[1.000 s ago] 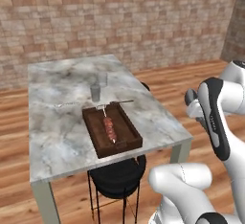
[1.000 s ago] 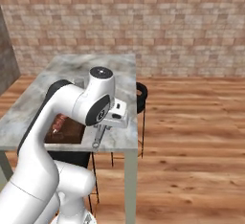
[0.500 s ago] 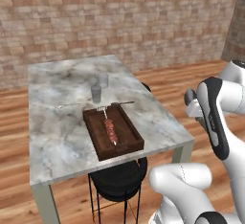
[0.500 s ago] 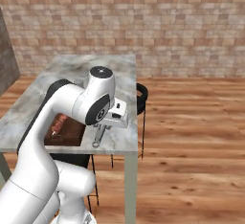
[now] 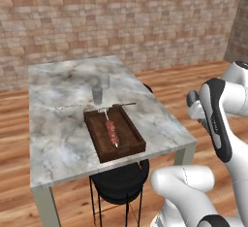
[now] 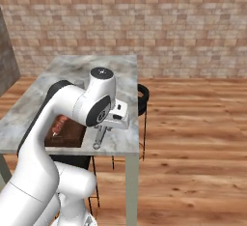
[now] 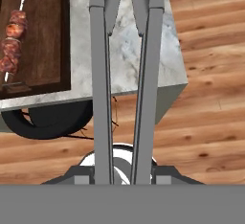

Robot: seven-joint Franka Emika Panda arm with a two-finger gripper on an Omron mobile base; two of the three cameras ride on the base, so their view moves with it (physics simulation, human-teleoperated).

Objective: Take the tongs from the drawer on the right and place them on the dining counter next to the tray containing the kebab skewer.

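My gripper (image 7: 123,170) is shut on the tongs (image 7: 125,74), whose two long grey arms run up the hand view over the near right corner of the dining counter (image 7: 127,50). From the right base view the tongs (image 6: 99,139) hang down from the gripper (image 6: 112,122) just above the counter's front edge (image 6: 111,148). Left of them lies the dark wooden tray (image 7: 45,41) with the kebab skewer (image 7: 12,31) inside. The left base view has the tray (image 5: 127,133) and skewer (image 5: 112,131) at the counter's near middle (image 5: 58,124). The drawer is out of view.
Two glasses (image 5: 98,94) stand behind the tray. A black stool (image 5: 118,180) sits under the counter's near edge, another (image 6: 143,94) at its right side. Wooden floor spreads to the right, and a brick wall (image 5: 121,17) closes the back.
The whole picture has shifted a little, so the base has crept; the arm and the held tongs keep the same pose over the counter corner.
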